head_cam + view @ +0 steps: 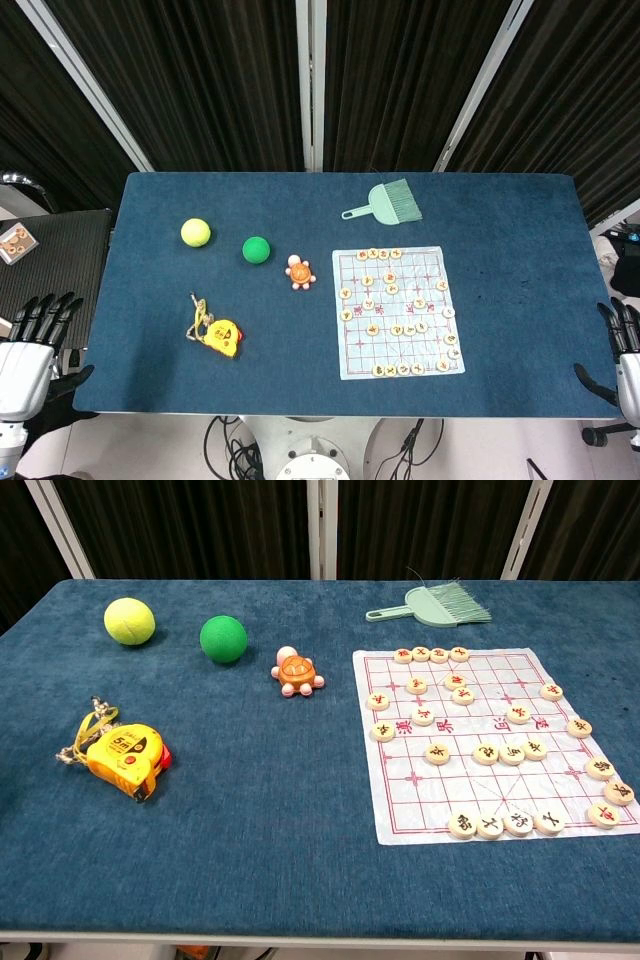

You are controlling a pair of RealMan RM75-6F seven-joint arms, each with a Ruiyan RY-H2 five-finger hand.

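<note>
- Closest to the front edge of the bench (300, 880) is the paper chess board (480, 742) with its wooden discs, sitting toward the front right corner. The bottom row of pieces is nearly at the sheet's near edge.
- Over toward the front left corner there's a yellow tape measure (125, 757) with a scrappy cord looped off its back end.
- Middle of the bench: a little orange turtle toy (296, 674), just off the chess board's far left corner.
- Left of the turtle is a green ball (223, 638), then a yellow tennis ball (130, 620) further out toward the left edge. The two are apart, not touching.
- Near the back edge, above the board, a small green hand brush (440, 605) lies flat, handle pointing left.
- Left hand (35, 345) hangs off the left edge near the front corner, fingers spread apart, holding nothing. The tape measure is the nearest thing to it, still well apart.
- Right hand (625, 360) is off the right edge near the front corner, only partly in view; fingers look straight and apart, nothing in them. Nearest thing is the chess board.
</note>
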